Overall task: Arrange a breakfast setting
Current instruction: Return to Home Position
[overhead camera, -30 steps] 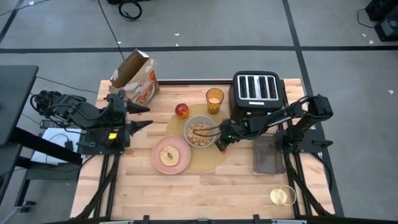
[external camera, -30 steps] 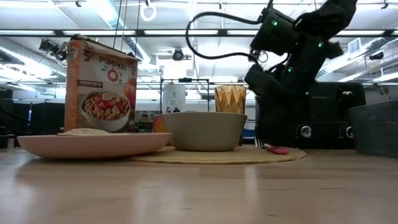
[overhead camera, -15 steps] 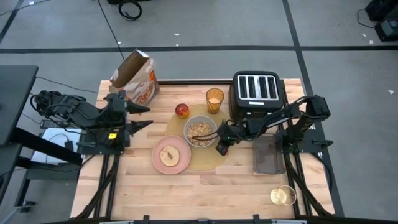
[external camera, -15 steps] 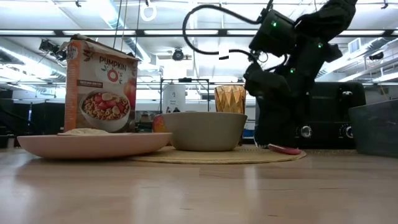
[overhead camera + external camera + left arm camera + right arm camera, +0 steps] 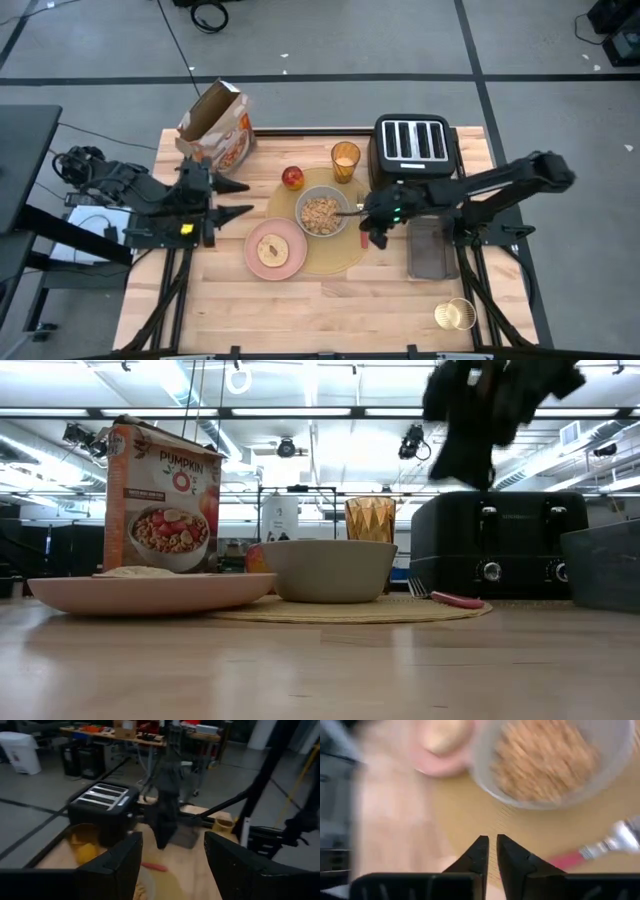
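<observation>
Tan placemat [image 5: 335,258], fork [image 5: 452,600] lying beneath right jaws

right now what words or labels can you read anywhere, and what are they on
"PUMPKIN": on the front of the cereal box, in the low view.
Smaller print below it on the same box: too small to read.
The box's print seen from the high view: too small to read.
Toaster: no marking that can be read.

Laboratory setting. A wooden table [image 5: 330,300] is being shown on a grey floor [image 5: 320,40] that is being crossed by dark tape lines [image 5: 350,77]; ceiling strip lights [image 5: 300,412] and cluttered workbenches [image 5: 115,732] are being seen beyond it.
</observation>
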Robot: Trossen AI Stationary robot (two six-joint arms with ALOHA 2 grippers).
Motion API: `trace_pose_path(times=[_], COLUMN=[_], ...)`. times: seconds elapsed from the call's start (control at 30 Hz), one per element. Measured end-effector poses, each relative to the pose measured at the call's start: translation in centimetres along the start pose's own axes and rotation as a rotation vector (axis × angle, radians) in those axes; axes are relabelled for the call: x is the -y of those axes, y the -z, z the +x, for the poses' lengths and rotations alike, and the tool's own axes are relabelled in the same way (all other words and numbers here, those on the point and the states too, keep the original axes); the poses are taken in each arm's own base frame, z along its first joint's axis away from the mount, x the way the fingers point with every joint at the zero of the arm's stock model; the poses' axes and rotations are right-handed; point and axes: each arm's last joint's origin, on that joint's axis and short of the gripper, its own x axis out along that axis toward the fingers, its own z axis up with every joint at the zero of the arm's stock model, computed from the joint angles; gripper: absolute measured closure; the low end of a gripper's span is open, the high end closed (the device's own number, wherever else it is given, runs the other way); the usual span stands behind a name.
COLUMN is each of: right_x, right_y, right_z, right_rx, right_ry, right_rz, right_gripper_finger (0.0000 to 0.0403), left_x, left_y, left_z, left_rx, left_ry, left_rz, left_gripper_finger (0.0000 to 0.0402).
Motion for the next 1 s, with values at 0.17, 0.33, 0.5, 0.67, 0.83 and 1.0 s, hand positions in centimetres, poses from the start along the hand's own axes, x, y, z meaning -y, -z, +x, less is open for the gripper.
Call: trace_pose_path(times=[0.17,0.33,0.5,0.67,0.83,1.0], right_x=[-1.6,-1.8,-1.2,-0.6,-0.5,-0.2], right_y=[-1.4,-1.6,-0.5,-0.2,-0.6,-0.9], right_z=[-5.5,-10.7,-14.9,-16.8,-17.7,-18.2], right_rx=[0.201,0.397,0.533,0.692,0.799,0.87], right_ry=[-0.247,-0.341,-0.335,-0.162,-0.045,0.077], right_rz=[-0.058,-0.099,-0.298,-0.556,-0.568,-0.65], right_gripper_finger=[0.0396,0.0371,0.0361,0.0362,0.0364,0.0362], left_x=[0.3,0.3,-1.4,-2.8,-3.2,-5.0], left_y=[1.6,1.1,0.6,0.4,0.6,1.9], left_z=[0.9,2.1,3.2,3.6,5.1,7.0], left_rx=[0.05,0.155,0.174,0.186,0.164,0.186], left_ry=[0.086,0.259,0.185,0.046,-0.017,-0.098], left_rz=[-0.007,0.038,0.064,0.081,0.184,0.149], left_gripper_finger=[0.0211,0.0288,0.0381,0.0382,0.0355,0.035])
